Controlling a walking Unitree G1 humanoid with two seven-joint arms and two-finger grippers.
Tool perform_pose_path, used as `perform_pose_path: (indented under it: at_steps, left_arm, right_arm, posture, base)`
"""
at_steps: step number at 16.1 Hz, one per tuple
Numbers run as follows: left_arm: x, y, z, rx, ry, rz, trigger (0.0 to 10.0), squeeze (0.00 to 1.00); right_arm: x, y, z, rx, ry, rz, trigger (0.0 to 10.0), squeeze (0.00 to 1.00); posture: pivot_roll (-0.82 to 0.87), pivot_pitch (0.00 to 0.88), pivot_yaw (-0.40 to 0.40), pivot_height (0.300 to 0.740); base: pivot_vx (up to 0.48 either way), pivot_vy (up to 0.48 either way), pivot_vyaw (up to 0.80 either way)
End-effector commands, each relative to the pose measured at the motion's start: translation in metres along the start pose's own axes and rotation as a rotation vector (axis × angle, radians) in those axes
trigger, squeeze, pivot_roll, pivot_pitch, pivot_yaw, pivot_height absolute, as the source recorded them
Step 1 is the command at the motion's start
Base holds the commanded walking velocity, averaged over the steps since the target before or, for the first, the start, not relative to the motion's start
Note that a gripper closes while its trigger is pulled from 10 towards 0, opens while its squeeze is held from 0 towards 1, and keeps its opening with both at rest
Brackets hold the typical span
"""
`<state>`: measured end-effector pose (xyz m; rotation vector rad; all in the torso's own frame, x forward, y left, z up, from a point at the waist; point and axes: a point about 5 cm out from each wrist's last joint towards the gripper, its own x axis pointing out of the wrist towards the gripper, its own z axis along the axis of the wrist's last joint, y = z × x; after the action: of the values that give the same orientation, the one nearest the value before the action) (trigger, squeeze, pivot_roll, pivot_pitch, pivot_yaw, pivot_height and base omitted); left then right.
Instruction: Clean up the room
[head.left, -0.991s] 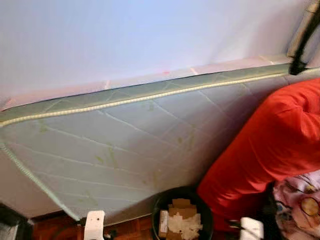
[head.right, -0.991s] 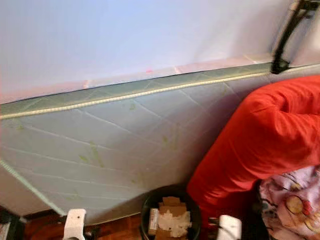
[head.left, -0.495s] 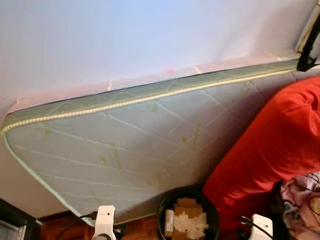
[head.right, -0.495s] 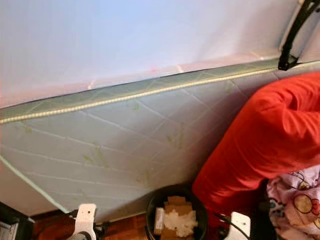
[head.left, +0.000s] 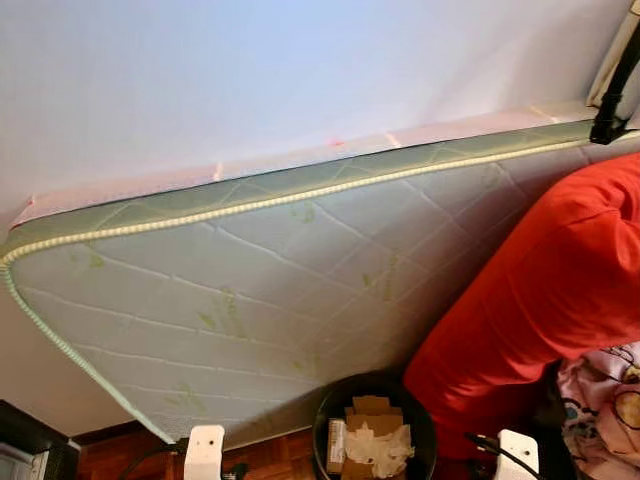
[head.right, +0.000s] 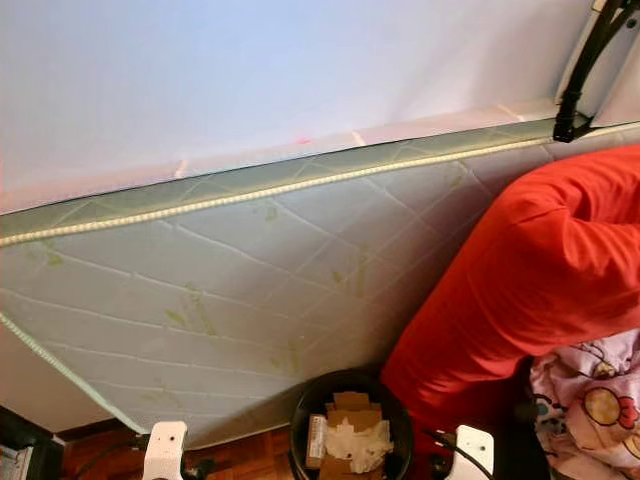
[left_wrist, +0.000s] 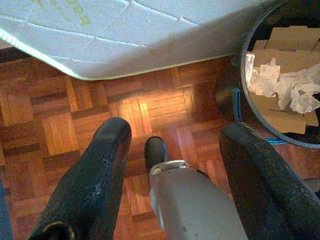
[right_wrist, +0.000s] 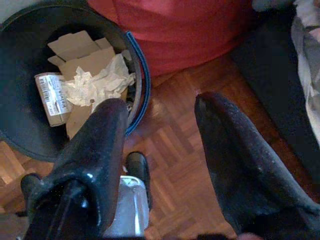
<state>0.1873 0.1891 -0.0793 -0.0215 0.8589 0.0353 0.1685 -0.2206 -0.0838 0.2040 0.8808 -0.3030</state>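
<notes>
A black round bin (head.left: 372, 432) stands on the parquet floor at the foot of a mattress, holding cardboard pieces and crumpled white paper (right_wrist: 95, 82). My left gripper (left_wrist: 175, 131) hangs open over bare parquet, with the bin (left_wrist: 280, 75) off to one side. Open as well, my right gripper (right_wrist: 162, 102) hovers above the floor just beside the bin's rim (right_wrist: 134, 75). Nothing is between either pair of fingers. The white wrist housings (head.left: 203, 450) (head.left: 518, 452) show at the bottom edge of the eye views, on either side of the bin.
A pale quilted mattress (head.left: 270, 290) leans on its side against the white wall. A big red cushion (head.left: 540, 290) sits right of the bin, and a pink patterned cloth (head.right: 590, 400) lies below it. A black strap (head.right: 580, 70) hangs at top right. Dark furniture (head.left: 25, 445) stands at the lower left.
The head camera has shifted, so the mattress's left corner has come into view. The bin, the cushion and both arms have kept their places.
</notes>
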Motion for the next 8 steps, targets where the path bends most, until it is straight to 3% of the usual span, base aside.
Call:
perform_pose_path:
  at_steps: [1, 4, 8]
  left_arm:
    - [0.0, 0.004, -0.001, 0.019, 0.022, 0.008, 10.0, 0.0]
    - [-0.001, 0.008, -0.001, 0.03, 0.03, 0.009, 10.0, 0.0]
    - [-0.001, 0.009, -0.003, 0.026, 0.035, 0.015, 10.0, 0.0]
  right_arm:
    - [0.0, 0.001, -0.001, 0.028, -0.008, -0.008, 10.0, 0.0]
    - [-0.001, 0.008, -0.006, 0.057, -0.003, 0.006, 10.0, 0.0]
    - [-0.005, 0.001, -0.02, 0.039, 0.037, -0.016, 10.0, 0.0]
  posture:
    - [-0.08, 0.02, 0.038, 0.74]
    - [-0.09, 0.0, 0.054, 0.74]
    - [-0.09, 0.0, 0.052, 0.74]
  base:
    - [0.0, 0.0, 0.0]
    - [0.0, 0.0, 0.0]
    - [0.0, 0.0, 0.0]
